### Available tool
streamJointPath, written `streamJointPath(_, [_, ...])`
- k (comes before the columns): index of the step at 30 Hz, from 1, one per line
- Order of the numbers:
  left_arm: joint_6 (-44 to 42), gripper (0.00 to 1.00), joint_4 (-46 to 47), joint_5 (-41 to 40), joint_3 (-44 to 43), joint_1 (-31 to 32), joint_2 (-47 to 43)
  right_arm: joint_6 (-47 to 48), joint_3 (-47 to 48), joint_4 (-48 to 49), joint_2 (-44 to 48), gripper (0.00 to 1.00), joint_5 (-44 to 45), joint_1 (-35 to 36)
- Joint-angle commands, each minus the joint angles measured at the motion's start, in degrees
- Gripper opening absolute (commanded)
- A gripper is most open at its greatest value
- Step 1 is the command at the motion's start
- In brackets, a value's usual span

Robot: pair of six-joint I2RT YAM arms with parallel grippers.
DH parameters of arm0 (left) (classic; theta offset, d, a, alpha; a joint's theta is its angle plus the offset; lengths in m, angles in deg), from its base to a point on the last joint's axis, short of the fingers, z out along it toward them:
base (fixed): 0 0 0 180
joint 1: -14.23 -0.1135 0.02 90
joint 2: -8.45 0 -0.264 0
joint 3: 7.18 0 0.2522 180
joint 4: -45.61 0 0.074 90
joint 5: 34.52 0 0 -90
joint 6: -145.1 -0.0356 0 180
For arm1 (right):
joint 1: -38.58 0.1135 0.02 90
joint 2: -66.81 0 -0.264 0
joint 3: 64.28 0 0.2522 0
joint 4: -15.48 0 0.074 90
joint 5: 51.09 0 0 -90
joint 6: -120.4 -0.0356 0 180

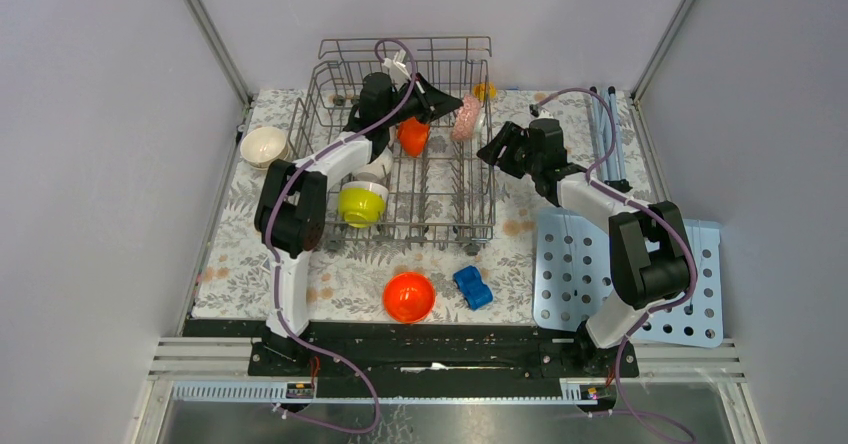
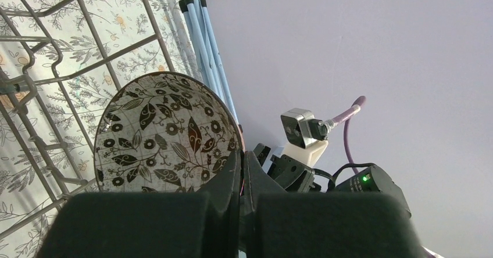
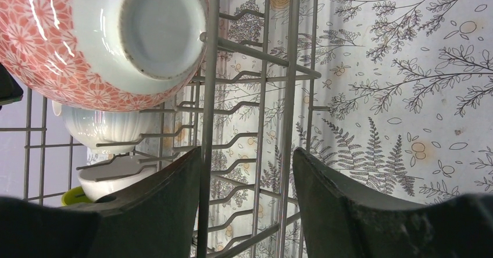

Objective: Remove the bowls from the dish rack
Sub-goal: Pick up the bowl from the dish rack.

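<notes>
The grey wire dish rack (image 1: 405, 42) stands at the back middle. My left gripper (image 1: 452, 107) reaches in over it and is shut on the rim of the patterned bowl (image 1: 467, 117), held tilted at the rack's right side. The left wrist view shows the bowl's leaf-patterned inside (image 2: 163, 130) with my fingers (image 2: 241, 165) pinched on its edge. An orange bowl (image 1: 412, 136), a white bowl (image 1: 378, 169) and a yellow-green bowl (image 1: 362, 204) sit in the rack. My right gripper (image 1: 492, 152) is open just outside the rack's right wall; rack wires (image 3: 208, 66) run between its jaws (image 3: 247, 159), below the patterned bowl's underside (image 3: 70, 43).
A beige bowl (image 1: 263, 146) stands on the mat left of the rack. Another orange bowl (image 1: 408, 296) and a blue toy car (image 1: 472, 287) lie in front of it. A light-blue perforated board (image 1: 600, 274) lies at the right. A small yellow object (image 1: 484, 91) sits behind the rack.
</notes>
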Motion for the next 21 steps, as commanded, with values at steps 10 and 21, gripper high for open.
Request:
streamJointPath(10, [-3.1,0.00,1.7,-1.3,0.3,-0.3,-4.7,-0.3,-1.5,1.4,4.7,0.79,-1.0,-0.5])
streamJointPath(21, [-5.8,0.00,-2.2,-3.0,0.1,0.0,-7.5,-1.3,-2.7,-3.6,13.7,0.84,2.0,-0.5])
